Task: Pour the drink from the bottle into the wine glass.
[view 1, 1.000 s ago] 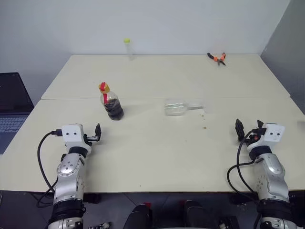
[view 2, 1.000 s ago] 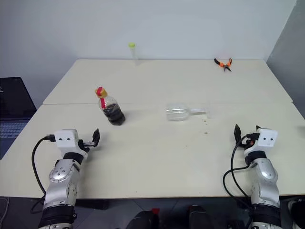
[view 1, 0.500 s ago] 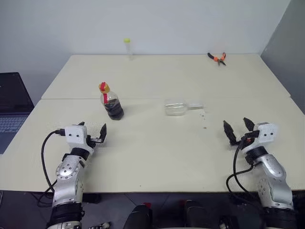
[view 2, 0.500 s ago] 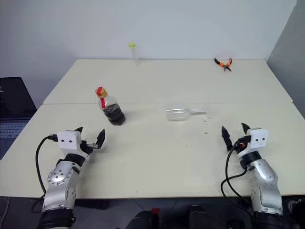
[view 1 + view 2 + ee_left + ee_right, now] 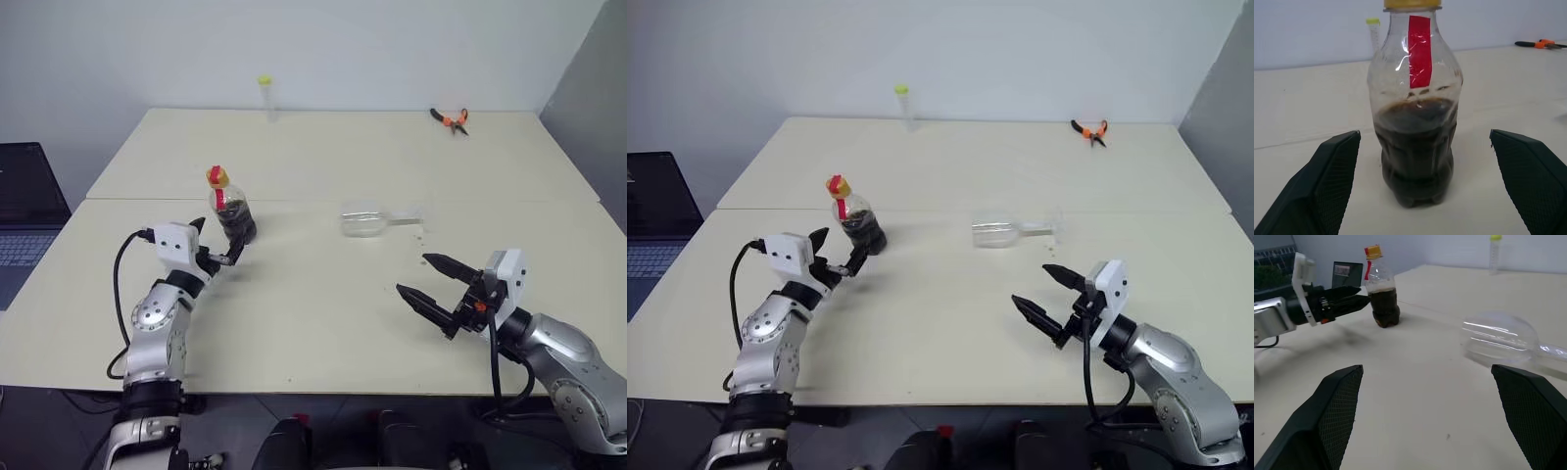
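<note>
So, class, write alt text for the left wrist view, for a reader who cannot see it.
A small clear plastic bottle with a red label strip and yellow cap stands upright on a cream table, about half full of dark brown drink. The left tool is open, one black finger either side, not touching it.

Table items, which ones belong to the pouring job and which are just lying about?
For the job: bottle with dark drink, upright; wine glass, lying on its side.
Lying about: thin tube, orange-handled pliers, laptop beside the table.
</note>
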`<control>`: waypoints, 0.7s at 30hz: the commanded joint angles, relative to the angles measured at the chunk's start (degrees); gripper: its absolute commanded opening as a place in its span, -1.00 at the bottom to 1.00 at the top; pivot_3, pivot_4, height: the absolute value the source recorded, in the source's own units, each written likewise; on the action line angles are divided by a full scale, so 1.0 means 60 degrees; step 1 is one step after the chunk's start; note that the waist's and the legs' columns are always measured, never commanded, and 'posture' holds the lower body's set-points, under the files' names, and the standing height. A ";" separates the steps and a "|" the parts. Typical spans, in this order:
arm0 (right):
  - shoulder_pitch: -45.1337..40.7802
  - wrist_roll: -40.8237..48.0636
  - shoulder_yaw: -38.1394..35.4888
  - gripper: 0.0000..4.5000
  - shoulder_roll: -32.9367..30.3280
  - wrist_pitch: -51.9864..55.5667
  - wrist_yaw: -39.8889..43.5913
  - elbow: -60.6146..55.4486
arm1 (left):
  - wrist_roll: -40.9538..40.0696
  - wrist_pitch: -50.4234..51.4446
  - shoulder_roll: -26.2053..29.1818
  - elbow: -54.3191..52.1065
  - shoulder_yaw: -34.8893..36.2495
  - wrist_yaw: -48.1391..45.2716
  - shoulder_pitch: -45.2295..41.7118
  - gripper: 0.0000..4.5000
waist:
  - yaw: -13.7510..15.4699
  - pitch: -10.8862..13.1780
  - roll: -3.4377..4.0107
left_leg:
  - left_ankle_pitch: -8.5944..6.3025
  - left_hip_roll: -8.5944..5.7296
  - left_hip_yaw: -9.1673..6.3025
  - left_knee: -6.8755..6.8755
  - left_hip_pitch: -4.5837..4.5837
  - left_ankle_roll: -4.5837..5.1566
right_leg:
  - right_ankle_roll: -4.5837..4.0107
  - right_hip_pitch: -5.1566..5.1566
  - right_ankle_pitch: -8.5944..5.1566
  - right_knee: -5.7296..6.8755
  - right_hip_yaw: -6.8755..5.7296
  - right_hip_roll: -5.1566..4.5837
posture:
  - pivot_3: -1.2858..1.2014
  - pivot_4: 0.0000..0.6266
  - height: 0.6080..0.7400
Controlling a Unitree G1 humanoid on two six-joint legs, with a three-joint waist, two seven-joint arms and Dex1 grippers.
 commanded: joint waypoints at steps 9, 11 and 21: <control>-0.0484 -0.0055 -0.0275 1.00 0.0157 -0.0243 0.0023 0.0314 | 0.0413 -0.0813 -0.0071 0.2549 -0.0012 0.0256 -0.1749 0.99 | 0.0003 0.0031 -0.0052 | 0.0001 -0.0003 -0.0001 0.0001 -0.0005 -0.0002 | 0.0000 -0.0007 0.0000 0.0000 0.0000 -0.0001 | 0.03 -0.52 1.00; -0.0513 -0.0052 -0.0260 1.00 0.0184 -0.0238 0.0019 0.0317 | 0.0474 -0.0967 -0.0073 0.2893 -0.0029 0.0237 -0.1955 0.99 | -0.0001 0.0031 -0.0052 | 0.0001 -0.0003 -0.0001 0.0002 -0.0005 -0.0002 | -0.0001 -0.0008 0.0001 0.0001 0.0000 -0.0002 | 0.03 -0.52 1.00; -0.0555 -0.0162 -0.0063 1.00 0.0280 -0.0200 -0.0006 0.0233 | 0.0620 -0.1812 -0.0054 0.5078 -0.0033 0.0017 -0.3314 0.99 | -0.0001 0.0034 -0.0056 | 0.0001 -0.0004 -0.0001 0.0003 -0.0007 -0.0002 | 0.0000 -0.0010 0.0001 0.0003 -0.0001 -0.0001 | 0.03 -0.52 1.00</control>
